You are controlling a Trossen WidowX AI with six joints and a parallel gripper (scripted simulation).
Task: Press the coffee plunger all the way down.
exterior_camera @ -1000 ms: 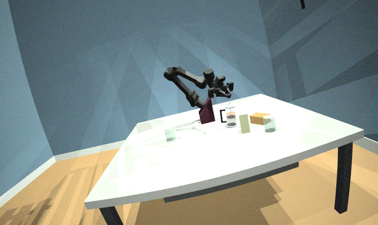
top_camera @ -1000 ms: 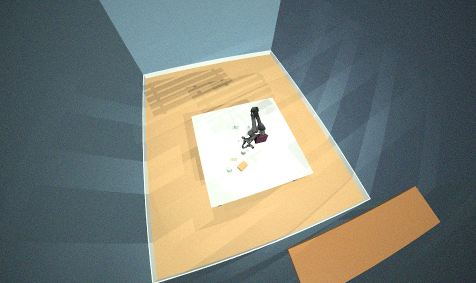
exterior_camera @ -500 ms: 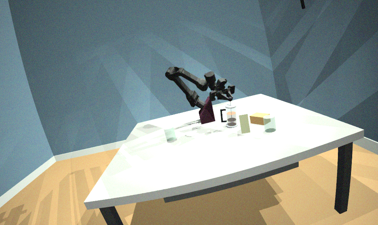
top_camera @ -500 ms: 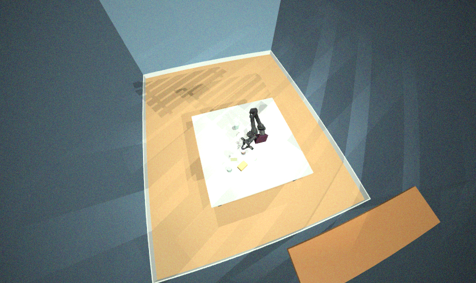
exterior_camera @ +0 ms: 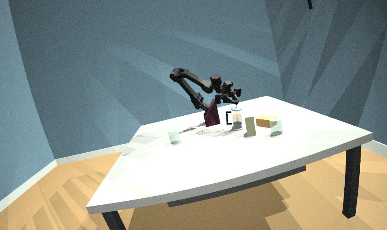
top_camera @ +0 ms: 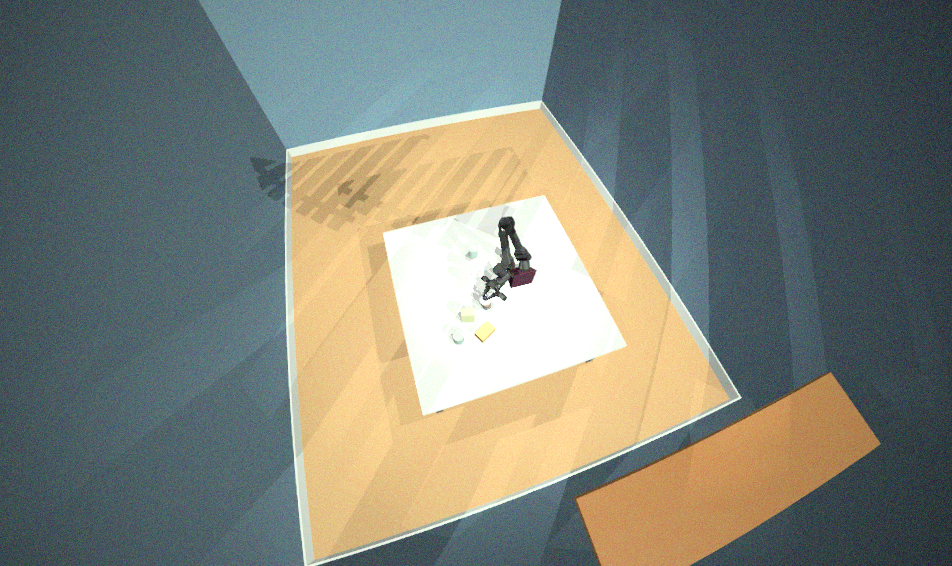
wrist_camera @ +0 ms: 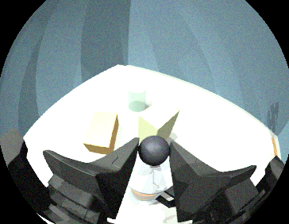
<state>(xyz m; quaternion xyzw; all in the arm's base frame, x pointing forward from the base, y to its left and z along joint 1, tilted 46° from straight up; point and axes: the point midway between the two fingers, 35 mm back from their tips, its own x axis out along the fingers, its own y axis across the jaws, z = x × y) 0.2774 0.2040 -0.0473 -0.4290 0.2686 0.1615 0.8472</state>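
Observation:
The coffee press (top_camera: 485,305) (exterior_camera: 237,119) (wrist_camera: 145,195) stands upright on the table, a clear glass cylinder with a pale lid, a dark layer at its bottom and an orange band higher up. Its black handle (exterior_camera: 227,118) (wrist_camera: 167,199) sticks out to the side. The round dark plunger knob (wrist_camera: 154,150) is on a thin rod, with a short length of rod showing above the lid in the exterior view. My gripper (exterior_camera: 235,101) (wrist_camera: 154,143) is shut on the knob, one finger on each side of it. The filter inside the glass is not clear.
On the white table (top_camera: 549,309) (exterior_camera: 194,165), a pale green-yellow block (top_camera: 467,314) (exterior_camera: 250,126) stands close to the press. Beyond are a yellow-orange block (top_camera: 485,332) (exterior_camera: 264,121) (wrist_camera: 102,133) and a clear cup (top_camera: 458,337) (exterior_camera: 276,127) (wrist_camera: 136,100). Another cup (top_camera: 472,253) (exterior_camera: 174,137) stands apart.

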